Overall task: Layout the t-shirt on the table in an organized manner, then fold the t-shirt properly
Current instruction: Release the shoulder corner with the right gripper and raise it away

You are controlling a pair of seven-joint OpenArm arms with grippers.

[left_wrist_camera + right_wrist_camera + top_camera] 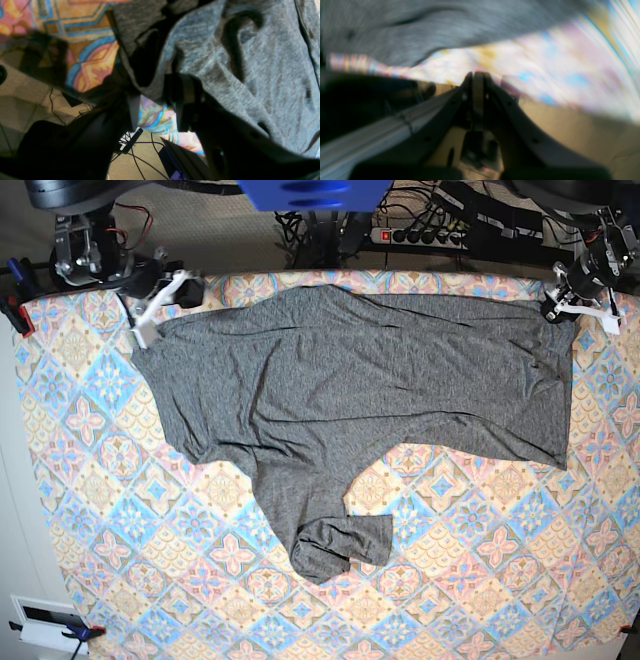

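On table: t-shirt spread; left pincer part open at its edge; right pincer closed, empty

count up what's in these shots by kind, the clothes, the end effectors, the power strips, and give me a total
Shirts: 1, the grey t-shirt spread on the table.
End effectors: 2, left end effector and right end effector, one at each far corner of the shirt.
Power strips: 1, the power strip behind the table.
Total: 4
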